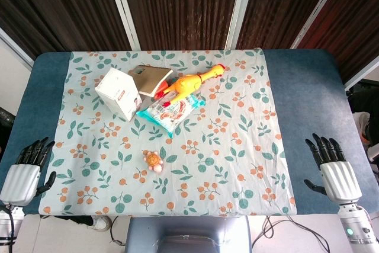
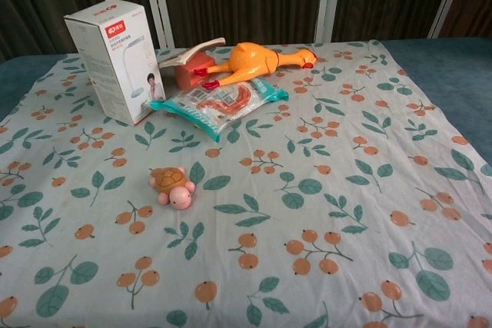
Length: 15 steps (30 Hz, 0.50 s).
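Observation:
On a floral cloth (image 1: 237, 146) lie a small pink and brown toy turtle (image 1: 154, 161) (image 2: 172, 185), a yellow rubber chicken (image 1: 192, 81) (image 2: 254, 61), a teal snack packet (image 1: 169, 109) (image 2: 219, 103), a white carton (image 1: 118, 93) (image 2: 115, 59) and a brown book (image 1: 151, 77) (image 2: 192, 65). My left hand (image 1: 26, 170) rests at the table's near left corner, fingers spread, holding nothing. At the near right corner my right hand (image 1: 333, 167) lies the same way, empty. Neither hand shows in the chest view.
The table top (image 1: 308, 87) is blue where the cloth does not cover it. Dark slatted panels with white posts (image 1: 240, 4) stand behind the far edge. Cables (image 1: 278, 229) hang below the near edge.

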Available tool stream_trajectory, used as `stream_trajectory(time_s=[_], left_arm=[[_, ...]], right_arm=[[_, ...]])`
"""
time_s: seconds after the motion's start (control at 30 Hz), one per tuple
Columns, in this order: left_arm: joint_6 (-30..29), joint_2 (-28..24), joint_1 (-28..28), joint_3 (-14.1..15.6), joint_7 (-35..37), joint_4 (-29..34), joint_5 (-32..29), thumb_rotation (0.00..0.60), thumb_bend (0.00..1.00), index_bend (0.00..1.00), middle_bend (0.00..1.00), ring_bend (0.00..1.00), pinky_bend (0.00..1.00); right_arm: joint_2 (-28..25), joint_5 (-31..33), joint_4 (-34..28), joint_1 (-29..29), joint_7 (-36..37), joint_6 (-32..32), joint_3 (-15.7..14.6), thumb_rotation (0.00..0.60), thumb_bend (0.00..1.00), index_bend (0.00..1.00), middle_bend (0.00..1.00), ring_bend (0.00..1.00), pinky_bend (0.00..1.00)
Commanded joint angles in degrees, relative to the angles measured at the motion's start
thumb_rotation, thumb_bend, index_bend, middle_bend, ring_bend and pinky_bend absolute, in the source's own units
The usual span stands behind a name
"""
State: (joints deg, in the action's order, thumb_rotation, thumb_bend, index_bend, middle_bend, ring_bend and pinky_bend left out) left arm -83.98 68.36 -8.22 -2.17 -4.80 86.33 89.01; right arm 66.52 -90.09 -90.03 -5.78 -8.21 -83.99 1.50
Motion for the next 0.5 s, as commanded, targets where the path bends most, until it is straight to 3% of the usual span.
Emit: stream_trajectory(time_s=[0.03, 0.17, 0.23, 0.37, 0.5], left_arm=[[-0.1, 0.11, -0.23, 0.03, -0.19, 0.24, 0.49, 0.6, 0.41, 0.0, 0.0, 0.0, 0.13], [0.24, 1.18, -1.44, 0.54, 0.87, -1.05, 2.9, 0.6, 0.41, 0.0, 0.0, 0.0, 0.13], [0.04, 2.31, -2.32, 0.96, 1.43, -2.21, 5.2, 0.6, 0.41, 0.0, 0.0, 0.06, 0.18], [1.91, 7.85, -6.21, 2.03, 3.58, -7.58, 10.79, 0.6, 0.41, 0.0, 0.0, 0.37, 0.52], [10.32, 12.24, -11.47, 2.13, -1.49, -9.34, 11.64, 0.6, 0.41, 0.0, 0.0, 0.54, 0.68]], right_arm=[[-0.11, 0.04, 0.02, 0.35, -0.4, -0.6, 0.01, 0.6, 0.2, 0.0, 0.0, 0.0, 0.0], [-1.05, -0.55, -0.58, 1.11, 0.2, -1.72, -0.44, 0.6, 0.2, 0.0, 0.0, 0.0, 0.0], [-1.61, -1.29, -0.8, 1.46, 1.28, -2.75, -0.55, 0.6, 0.2, 0.0, 0.0, 0.0, 0.0], [-2.74, -1.85, -1.06, 2.32, 2.9, -4.45, -0.63, 0.6, 0.2, 0.0, 0.0, 0.0, 0.0], [-3.21, -2.29, -1.39, 2.53, 3.94, -4.93, -0.68, 0.6, 0.2, 0.0, 0.0, 0.0, 0.0]])
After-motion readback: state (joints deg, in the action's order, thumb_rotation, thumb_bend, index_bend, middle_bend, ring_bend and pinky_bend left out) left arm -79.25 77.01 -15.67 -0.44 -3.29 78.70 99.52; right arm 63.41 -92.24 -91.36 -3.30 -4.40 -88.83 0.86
